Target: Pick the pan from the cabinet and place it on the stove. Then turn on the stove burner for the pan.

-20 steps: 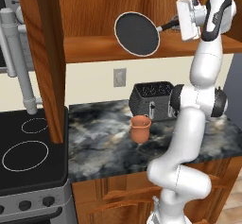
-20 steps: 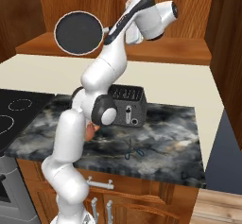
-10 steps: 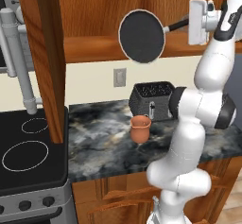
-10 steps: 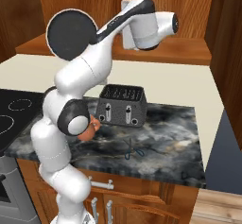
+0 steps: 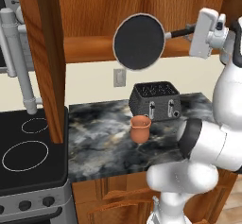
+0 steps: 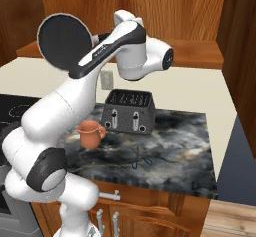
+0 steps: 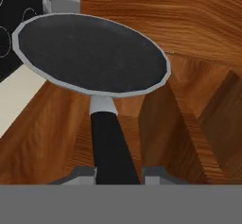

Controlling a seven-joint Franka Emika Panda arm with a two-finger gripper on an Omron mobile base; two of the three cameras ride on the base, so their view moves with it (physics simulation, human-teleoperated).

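The pan point(image 5: 138, 41) is a round dark frying pan, held on edge in the air in front of the cabinet shelf point(image 5: 90, 48) and above the toaster. My gripper point(image 5: 192, 30) is shut on the end of its thin black handle point(image 5: 177, 32), to the pan's right. In the hand view the gripper point(image 7: 118, 173) clamps the handle point(image 7: 111, 142), and the pan point(image 7: 90, 53) lies ahead against the wooden cabinet point(image 7: 189, 38). From the right base the pan point(image 6: 64, 41) shows in front of the open cabinet point(image 6: 190, 16). The stove point(image 5: 33, 176) sits low on the left, with its largest ring, the stove burner point(image 5: 24, 155), bare.
The open cabinet door point(image 5: 45, 57) hangs between stove and counter. On the marble counter point(image 5: 104, 147) stand a dark toaster point(image 5: 155, 100) and a clay cup point(image 5: 140, 127). Scissors point(image 6: 140, 158) lie near the front edge. Dark knobs point(image 5: 24, 205) line the stove front.
The pan has come out of the cabinet toward the base and sunk a little, still held by its handle. The arm's elbow has swung outward and nearer the cameras.
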